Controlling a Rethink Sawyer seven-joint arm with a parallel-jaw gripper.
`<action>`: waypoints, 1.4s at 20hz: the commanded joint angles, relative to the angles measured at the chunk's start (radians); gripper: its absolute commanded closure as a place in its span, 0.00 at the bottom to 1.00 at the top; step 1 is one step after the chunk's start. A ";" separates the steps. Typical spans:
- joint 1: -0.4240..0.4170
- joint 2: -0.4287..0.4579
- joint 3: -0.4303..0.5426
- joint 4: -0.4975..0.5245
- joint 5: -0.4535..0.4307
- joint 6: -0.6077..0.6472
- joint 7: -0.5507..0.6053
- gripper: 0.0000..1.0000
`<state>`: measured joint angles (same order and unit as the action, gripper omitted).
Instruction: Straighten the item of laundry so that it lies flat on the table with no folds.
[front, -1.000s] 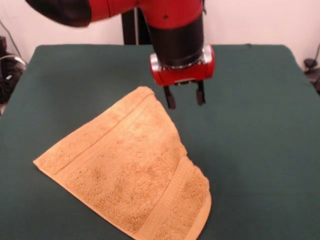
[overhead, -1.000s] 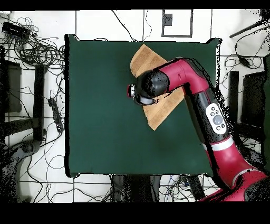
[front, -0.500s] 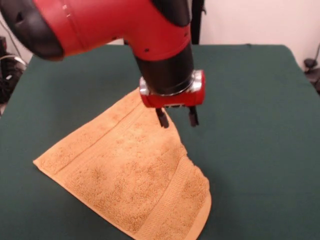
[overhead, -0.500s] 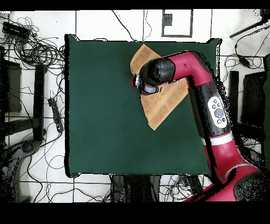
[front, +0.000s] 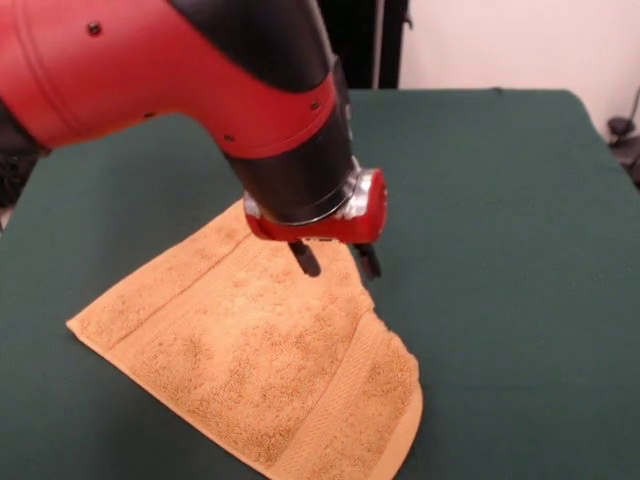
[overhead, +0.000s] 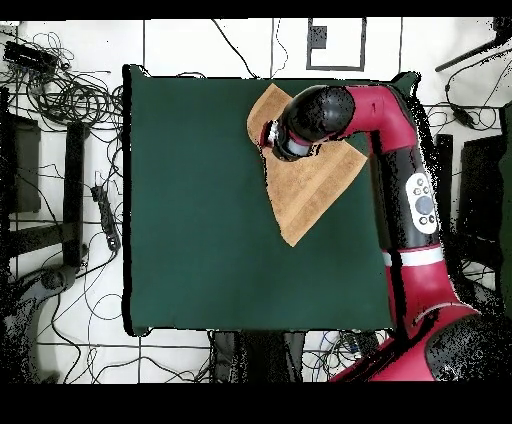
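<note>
Front view: tool (front: 334, 263), fingers apart, hangs over the folded edge of the towel (front: 250, 360), which lies doubled into a triangle on the counter (front: 500, 200). You should pinch only the top layer, then draw it outward.

The towel's (front: 250, 370) near corner is cut off by the bottom edge of the front view, and its far corner is hidden behind the arm (front: 180, 70). From overhead, the arm's wrist covers the gripper (front: 335, 262) partly, along with part of the towel beneath. The table's (front: 500, 250) near edge lies outside the front view.
</note>
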<state>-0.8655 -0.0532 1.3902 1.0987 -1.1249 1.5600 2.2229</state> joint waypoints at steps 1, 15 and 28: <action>0.080 0.036 -0.219 -0.073 -0.030 -0.175 -0.125 0.00; 0.184 -0.034 -0.334 0.020 0.079 -0.255 0.072 0.00; 0.120 -0.089 -0.374 0.076 0.222 -0.269 -0.154 0.00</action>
<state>-0.7567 -0.1476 1.1568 1.1113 -0.9249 1.3476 2.2229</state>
